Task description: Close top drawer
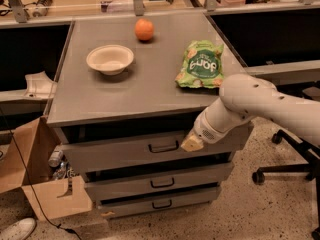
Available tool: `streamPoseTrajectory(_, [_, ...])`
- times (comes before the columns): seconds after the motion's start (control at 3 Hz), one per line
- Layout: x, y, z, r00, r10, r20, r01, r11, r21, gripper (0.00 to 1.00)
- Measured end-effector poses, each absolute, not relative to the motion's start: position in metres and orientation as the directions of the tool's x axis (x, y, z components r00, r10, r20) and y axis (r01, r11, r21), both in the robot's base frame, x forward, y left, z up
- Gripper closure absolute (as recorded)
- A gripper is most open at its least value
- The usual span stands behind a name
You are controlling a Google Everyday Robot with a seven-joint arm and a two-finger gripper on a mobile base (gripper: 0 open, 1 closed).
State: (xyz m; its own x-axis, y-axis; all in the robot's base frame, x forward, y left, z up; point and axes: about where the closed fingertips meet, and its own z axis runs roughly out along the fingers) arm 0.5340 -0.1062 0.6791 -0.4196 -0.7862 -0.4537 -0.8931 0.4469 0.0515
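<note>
Claw at the top drawer front

Claw (192, 143) presses the top drawer (125, 151) just right of its handle (163, 146); can't tell its state.

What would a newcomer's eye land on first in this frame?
Probably the white arm reaching in from the right, its gripper against the front of the top drawer, which stands slightly open. Next, the orange, the bowl and the green snack bag on the cabinet top.
</note>
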Motion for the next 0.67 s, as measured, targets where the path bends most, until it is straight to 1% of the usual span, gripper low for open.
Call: streamPoseTrajectory(0.67, [0.5339,-0.1061,0.6790,-0.420,-0.786,-0.454,-0.893,0.447,0.052,0.15])
